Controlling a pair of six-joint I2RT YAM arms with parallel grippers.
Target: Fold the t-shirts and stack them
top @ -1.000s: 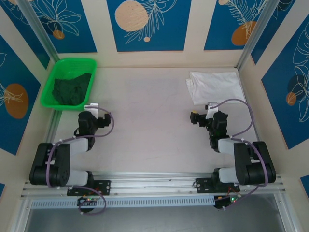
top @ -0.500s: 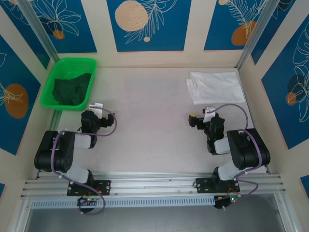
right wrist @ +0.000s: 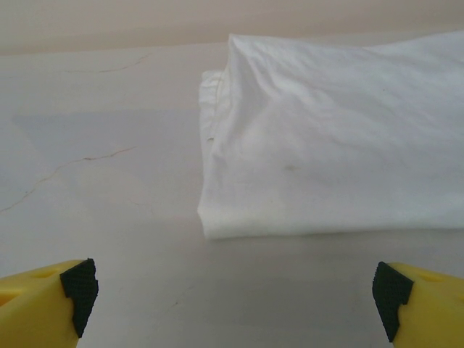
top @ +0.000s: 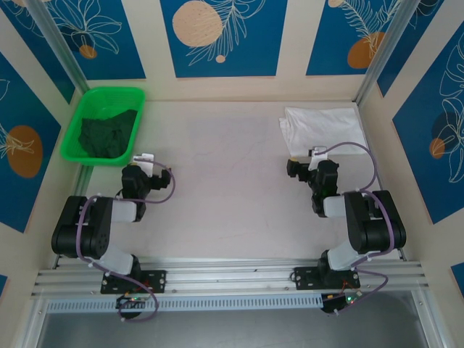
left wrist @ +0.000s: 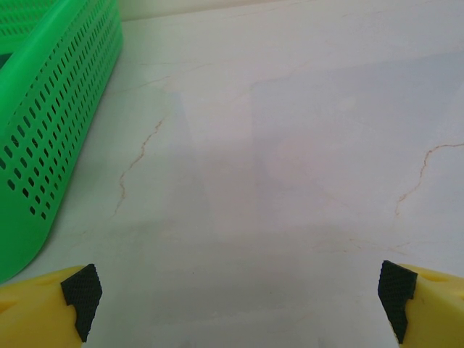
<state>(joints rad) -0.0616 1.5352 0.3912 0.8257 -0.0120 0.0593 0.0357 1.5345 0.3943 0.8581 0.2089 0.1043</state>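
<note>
**Both tools standing open, one shirt folded, one lying in the tray**

The white t-shirt [top: 324, 129] is lying folded into a rough rectangle at the far right of the surface [top: 225, 174], close to the right wall. In the right wrist view its near edge is showing stacked layers, with a hem peeking out at the left corner. No chest print is showing on the upward face.

The dark green t-shirt [top: 109, 132] is sitting crumpled and unfolded inside the bright green tray [top: 73, 129], which is resting in the far left corner. The two shirts are lying well apart, on opposite sides.

The left tool [left wrist: 239, 290] is hanging wide open and holding nothing, just beside the near corner of the tray. The tray's perforated wall is running along the left of the left wrist view. The tool's yellow fingers are ending in black pads [left wrist: 81, 290] at the bottom corners of that view, with bare surface between them.

The right tool [right wrist: 235, 290] is likewise standing wide open and gripping nothing. It is facing the near edge of the white t-shirt, near the cloth but not touching it.

Both arms are sitting folded back, close to their bases.
</note>
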